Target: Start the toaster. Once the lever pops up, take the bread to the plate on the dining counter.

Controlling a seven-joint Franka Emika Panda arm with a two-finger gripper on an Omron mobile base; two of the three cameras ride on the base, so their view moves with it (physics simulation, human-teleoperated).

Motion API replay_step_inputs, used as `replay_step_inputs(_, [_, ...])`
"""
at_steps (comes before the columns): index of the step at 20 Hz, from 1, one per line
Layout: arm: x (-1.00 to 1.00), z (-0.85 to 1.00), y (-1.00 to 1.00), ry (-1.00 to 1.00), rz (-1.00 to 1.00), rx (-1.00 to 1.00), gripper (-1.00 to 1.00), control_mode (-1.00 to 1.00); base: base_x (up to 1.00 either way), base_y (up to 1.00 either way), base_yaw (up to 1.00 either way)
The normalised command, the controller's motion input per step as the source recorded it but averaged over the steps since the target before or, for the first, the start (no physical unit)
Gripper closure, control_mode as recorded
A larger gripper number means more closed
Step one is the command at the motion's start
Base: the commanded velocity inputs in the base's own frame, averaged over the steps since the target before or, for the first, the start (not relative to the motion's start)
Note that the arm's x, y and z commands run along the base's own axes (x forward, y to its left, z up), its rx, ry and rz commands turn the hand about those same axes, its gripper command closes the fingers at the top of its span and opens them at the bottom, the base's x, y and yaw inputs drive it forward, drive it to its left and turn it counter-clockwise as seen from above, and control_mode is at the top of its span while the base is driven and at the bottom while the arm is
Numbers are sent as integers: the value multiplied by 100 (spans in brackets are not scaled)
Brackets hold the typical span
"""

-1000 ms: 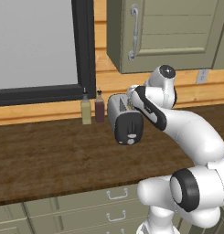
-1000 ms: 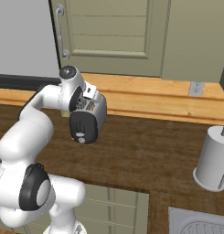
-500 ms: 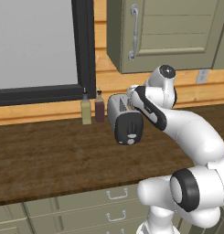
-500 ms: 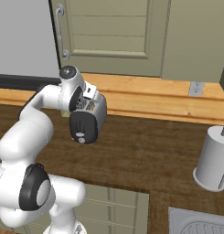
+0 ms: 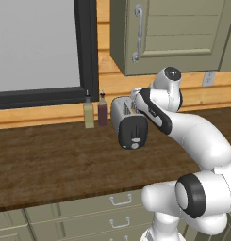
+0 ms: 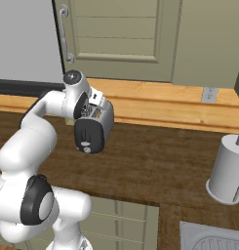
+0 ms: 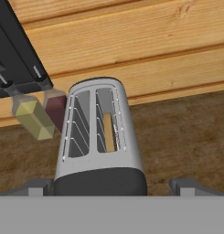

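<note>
Nothing looks done yet: the tan bread slice (image 7: 109, 132) sits in the small silver rounded toaster's (image 7: 98, 137) right slot, bottles at ten o'clock. The gripper (image 7: 111, 187) hovers above, jaws wide, holding nothing; lever unpressed, I judge.

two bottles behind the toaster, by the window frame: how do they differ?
Colour: the left bottle is pale yellow-olive, the right bottle dark reddish-brown. Position: the dark one stands nearer the toaster, the yellow one farther from it; in the hand view the dark one is partly hidden behind the toaster body, the yellow one is in full sight. Shared: same squarish shape, thin dark necks, upright, side by side against the wall.
</note>
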Motion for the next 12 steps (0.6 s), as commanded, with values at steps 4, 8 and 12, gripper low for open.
replay_step_inputs(4, [0,0,0,0,0,0,-100,-100,0,0,0])
replay_step_inputs(8, [0,0,0,0,0,0,-100,-100,0,0,0])
replay_step_inputs(12, [0,0,0,0,0,0,-100,-100,0,0,0])
